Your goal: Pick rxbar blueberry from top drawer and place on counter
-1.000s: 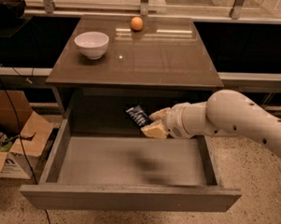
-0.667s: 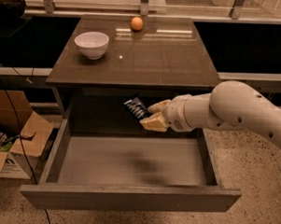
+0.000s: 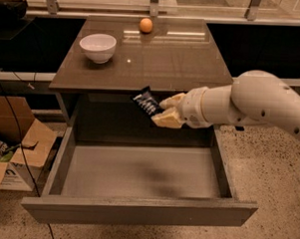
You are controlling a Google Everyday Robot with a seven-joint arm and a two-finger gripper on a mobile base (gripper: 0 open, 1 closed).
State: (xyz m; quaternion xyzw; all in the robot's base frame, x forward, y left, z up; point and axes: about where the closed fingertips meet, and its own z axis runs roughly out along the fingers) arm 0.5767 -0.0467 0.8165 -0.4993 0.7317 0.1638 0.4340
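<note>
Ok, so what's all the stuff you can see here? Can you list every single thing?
counter: one, glossy grey-brown, top of the cabinet
bowl: one, white, on the counter, back left
round orange thing: one, orange, near the counter's back edge
top drawer: one, grey, pulled open below the counter
rxbar blueberry: one, dark wrapper with white lettering, in the air over the drawer, by the counter's front edge
cardboard box: one, brown, on the floor left of the drawer
floor: speckled, around the cabinet
arm: one, white, reaching in from the right
gripper: one, pale tan fingers, shut on the rxbar blueberry, over the drawer
</note>
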